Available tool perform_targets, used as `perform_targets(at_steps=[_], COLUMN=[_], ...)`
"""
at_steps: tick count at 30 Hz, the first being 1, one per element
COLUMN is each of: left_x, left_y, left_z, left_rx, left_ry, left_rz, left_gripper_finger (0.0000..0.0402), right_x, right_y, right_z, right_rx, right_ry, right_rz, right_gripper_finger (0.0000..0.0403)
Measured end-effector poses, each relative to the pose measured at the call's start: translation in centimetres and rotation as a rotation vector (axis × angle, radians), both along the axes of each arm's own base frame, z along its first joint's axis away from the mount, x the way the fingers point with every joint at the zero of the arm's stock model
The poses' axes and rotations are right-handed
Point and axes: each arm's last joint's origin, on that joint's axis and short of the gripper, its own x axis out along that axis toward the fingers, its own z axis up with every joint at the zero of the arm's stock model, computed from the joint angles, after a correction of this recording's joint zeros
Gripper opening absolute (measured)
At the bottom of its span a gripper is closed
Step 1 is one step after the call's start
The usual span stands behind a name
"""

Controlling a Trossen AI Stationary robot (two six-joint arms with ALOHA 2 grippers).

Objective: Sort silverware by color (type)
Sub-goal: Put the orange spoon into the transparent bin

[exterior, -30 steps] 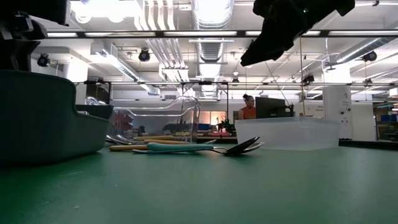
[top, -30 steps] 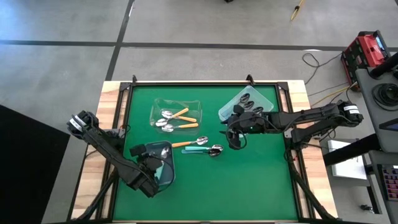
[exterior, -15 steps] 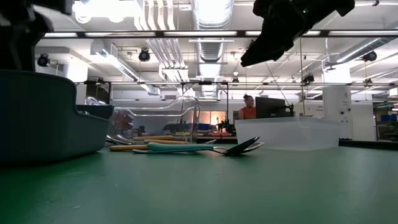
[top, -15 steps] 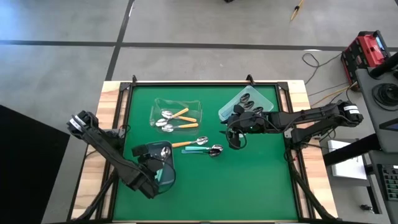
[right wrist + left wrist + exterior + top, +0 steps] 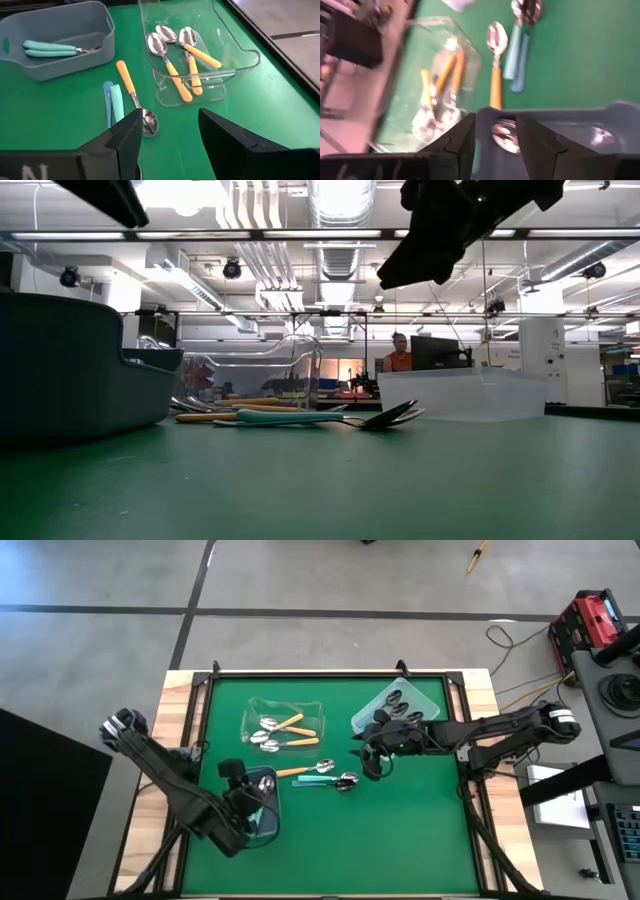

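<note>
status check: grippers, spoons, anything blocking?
Left gripper open, empty, above grey bin. Right gripper open, empty, hovering near loose spoons. Three orange spoons in clear bin. Nothing in the way.

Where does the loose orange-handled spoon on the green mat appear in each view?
High view: the orange spoon lies mid-table, beside the grey bin.
Low view: its handle lies low at left, before the clear bin.
Left wrist view: the spoon lies just beyond the grey bin's rim.
Right wrist view: the spoon lies mid-picture.
Shared landmark: the clear bin holding orange spoons.
</note>
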Motion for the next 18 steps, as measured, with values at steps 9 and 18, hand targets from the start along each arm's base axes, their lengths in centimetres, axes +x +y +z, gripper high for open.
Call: perform_targets(at_steps=[9,18], left_x=[-3.3,-5.2], left_y=[3.4,5.4], left_z=[1.0,-0.9], left_rx=[0.039,0.028], left_ry=[-0.212,-0.372], left_rz=[-0.034,-0.1], left_gripper_finger=[0.0123,0.0123], right_x=[1.4,3.7], right_y=[0.0,0.1], right_z=[-1.3,-1.6], right_rx=[0.049,0.205], right_ry=[0.007,0.022], right_rz=[-0.035,-0.141], right_gripper_finger=[0.0185,0.0185])
